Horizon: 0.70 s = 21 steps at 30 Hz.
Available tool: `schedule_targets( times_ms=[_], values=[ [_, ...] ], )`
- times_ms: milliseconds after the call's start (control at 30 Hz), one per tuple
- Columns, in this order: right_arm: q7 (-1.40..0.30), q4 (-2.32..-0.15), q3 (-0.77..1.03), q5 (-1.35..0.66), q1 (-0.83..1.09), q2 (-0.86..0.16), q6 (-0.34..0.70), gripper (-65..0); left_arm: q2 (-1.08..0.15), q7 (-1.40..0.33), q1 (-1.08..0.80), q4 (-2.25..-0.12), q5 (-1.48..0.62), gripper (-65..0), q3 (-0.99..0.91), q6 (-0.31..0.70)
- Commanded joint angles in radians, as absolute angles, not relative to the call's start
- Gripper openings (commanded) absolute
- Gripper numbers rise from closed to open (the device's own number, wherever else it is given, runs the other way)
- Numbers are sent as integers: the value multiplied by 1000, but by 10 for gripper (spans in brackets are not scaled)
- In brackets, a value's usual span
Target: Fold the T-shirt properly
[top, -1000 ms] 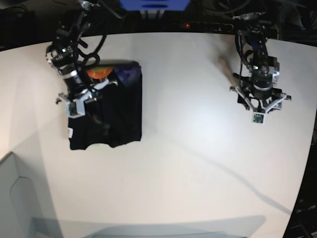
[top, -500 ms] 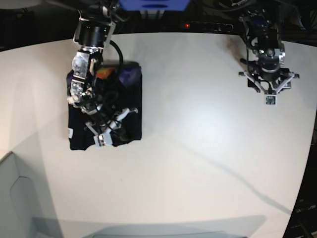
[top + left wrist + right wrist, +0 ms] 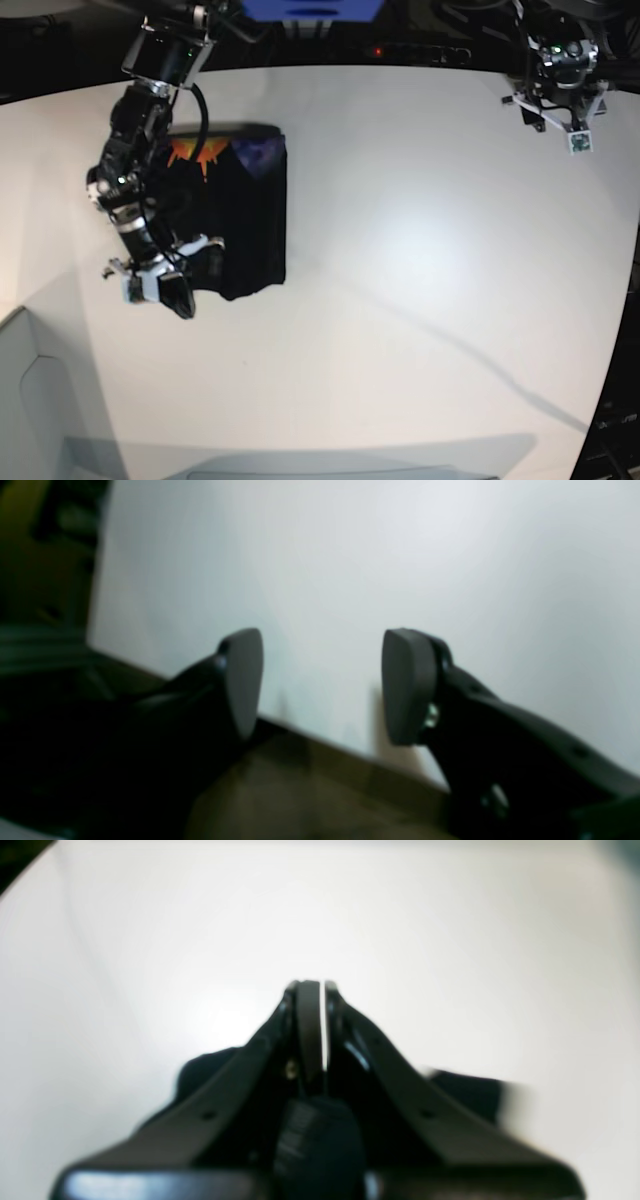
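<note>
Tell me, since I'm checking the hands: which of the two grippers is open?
The left gripper, at the table's far edge away from the T-shirt: its pads stand apart. The right gripper, over the shirt, is shut.

Base view: overhead, looking down on the whole table (image 3: 400, 300) and both arms. Left wrist view: close behind its fingers (image 3: 407, 685), facing the table's far edge, blurred. Right wrist view: close behind its fingers (image 3: 307, 1030), facing across the table. All share the white tabletop.

Matt black cloth T-shirt (image 3: 245, 215); smooth white table (image 3: 420, 300), faintly glossy; seemingly matt plastic claw pads (image 3: 407, 685)
</note>
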<state>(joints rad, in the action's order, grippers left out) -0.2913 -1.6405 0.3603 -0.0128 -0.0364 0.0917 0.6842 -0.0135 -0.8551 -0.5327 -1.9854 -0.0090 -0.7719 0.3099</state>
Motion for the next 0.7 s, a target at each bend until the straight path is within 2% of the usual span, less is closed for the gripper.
schedule_targets(
  times_ms=[0,200,300,500,667],
  values=[
    [-272,-1704,372,-28,-4,93,698,-650,-19,-843,-565,-2008,-48,-321,-785,311],
    [-277,-1893,567,-30,246,97,698,-650,2,-834,-731,-2014,-294,-518,-938,311],
    [-326,-1951,668,-96,390,99,698,-650,28,-834,-828,-2011,-395,-641,-1012,311],
    [-429,-1988,783,-255,708,99,698,-650,50,-811,-924,-1939,-403,-650,-1012,311],
    [-449,-1929,722,-255,851,140,698,-650,2,-656,-898,-1739,-265,-650,-802,305]
  ],
)
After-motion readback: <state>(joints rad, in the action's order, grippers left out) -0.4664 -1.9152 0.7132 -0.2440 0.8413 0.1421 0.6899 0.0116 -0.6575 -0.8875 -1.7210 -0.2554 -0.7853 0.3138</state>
